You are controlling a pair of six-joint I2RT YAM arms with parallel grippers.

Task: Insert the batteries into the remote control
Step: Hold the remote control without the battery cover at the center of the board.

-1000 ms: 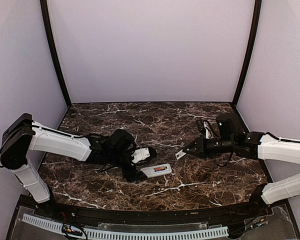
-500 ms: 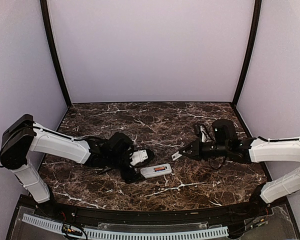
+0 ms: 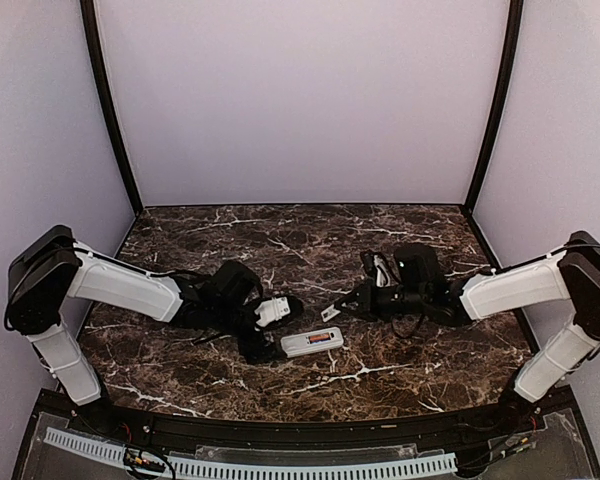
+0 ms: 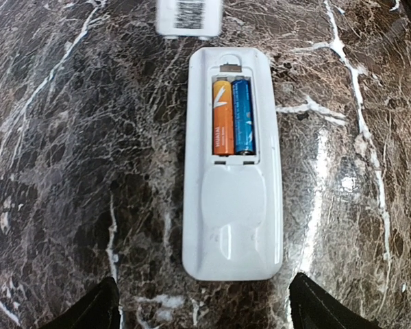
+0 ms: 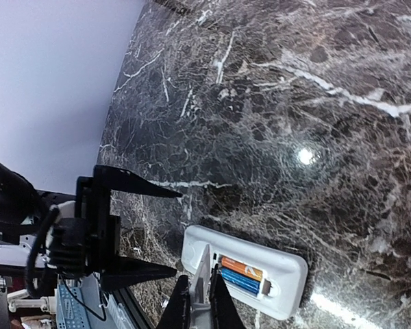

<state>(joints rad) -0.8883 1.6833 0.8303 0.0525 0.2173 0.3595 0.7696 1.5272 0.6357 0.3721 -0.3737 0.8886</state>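
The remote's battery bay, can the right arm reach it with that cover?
Probably yes. The remote control lies bay up, nothing over it; the right gripper holds the cover plate just off that end, and the left gripper stands open at the other end.

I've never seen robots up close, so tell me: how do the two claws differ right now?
The left gripper is open and empty; the right gripper is shut on a small white cover plate. The left gripper faces the plain end of the remote, while the right gripper is near the end holding the batteries. Both are black, two-fingered and low over the table.
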